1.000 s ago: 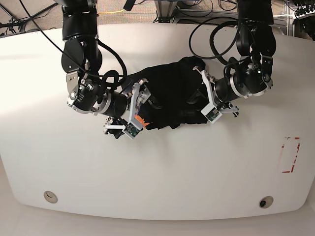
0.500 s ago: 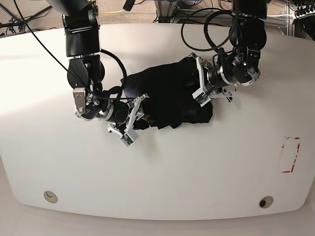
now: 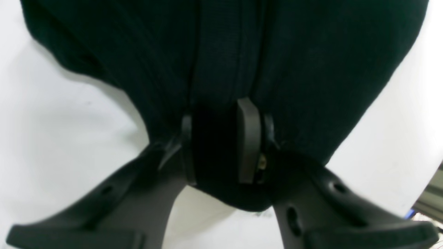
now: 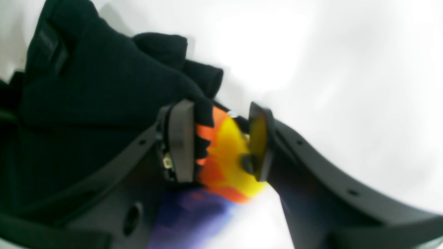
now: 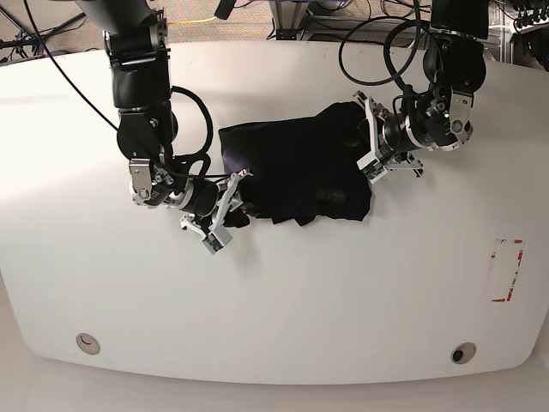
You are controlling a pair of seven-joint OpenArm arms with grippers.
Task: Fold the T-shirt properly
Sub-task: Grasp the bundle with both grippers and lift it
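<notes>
The black T-shirt (image 5: 292,167) lies bunched in the middle of the white table (image 5: 274,292). My left gripper (image 5: 367,151) is at its right edge. In the left wrist view my left gripper (image 3: 218,145) is shut on a thick fold of the black T-shirt (image 3: 221,52). My right gripper (image 5: 236,206) is at the shirt's lower left corner. In the right wrist view my right gripper (image 4: 221,145) is open around the T-shirt (image 4: 86,86) where the orange-yellow print (image 4: 225,155) shows between the fingers. The print is hidden in the base view.
A red-marked rectangle (image 5: 506,270) is on the table at the right. Two round fittings (image 5: 87,343) (image 5: 463,353) sit near the front edge. Cables and stands run behind the table's far edge.
My left gripper has moved right and a little up with its fold. My right gripper has shifted slightly left. The shirt is stretched wider between them, and the orange print no longer shows in the base view.
</notes>
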